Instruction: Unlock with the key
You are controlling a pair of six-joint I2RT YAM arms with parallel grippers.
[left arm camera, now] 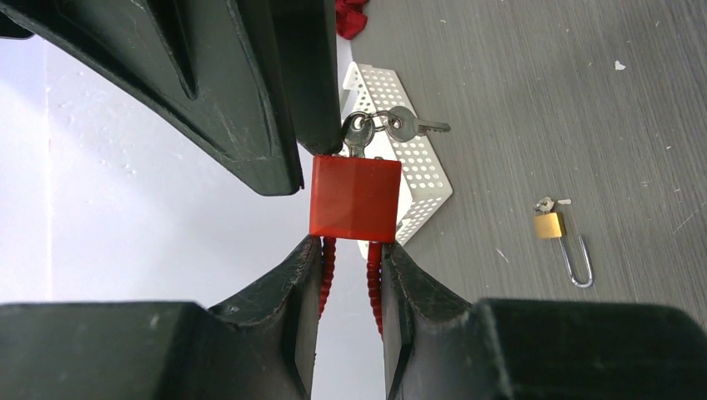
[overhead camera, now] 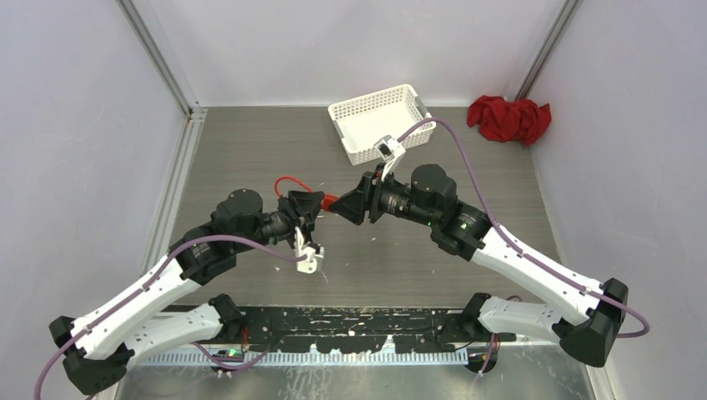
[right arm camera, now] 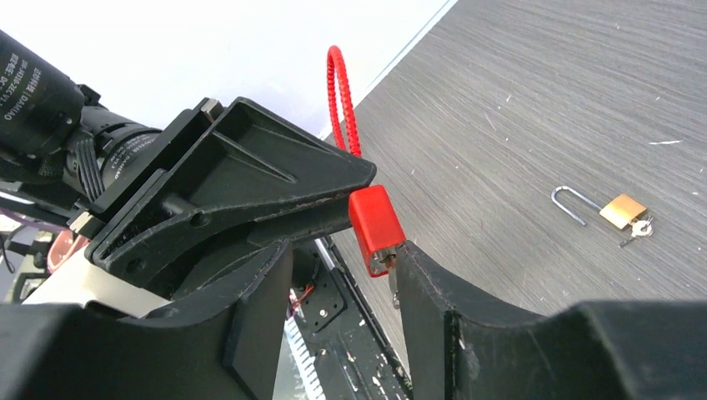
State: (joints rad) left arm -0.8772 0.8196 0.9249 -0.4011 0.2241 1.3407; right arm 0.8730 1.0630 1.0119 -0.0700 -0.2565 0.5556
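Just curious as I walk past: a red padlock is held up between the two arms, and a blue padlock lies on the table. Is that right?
Not quite. The small padlock lying on the table is brass-coloured, not blue; the left wrist view shows it clearly. The red padlock is indeed held up between the arms.

Behind the left claw [overhead camera: 320,203] and right claw [overhead camera: 346,206], black cylindrical motors [overhead camera: 429,187] lead to white arm shells [overhead camera: 534,267]; a purple cable [overhead camera: 459,143] runs back from each. The fingers [left arm camera: 275,333] are matte black, scuffed wedges
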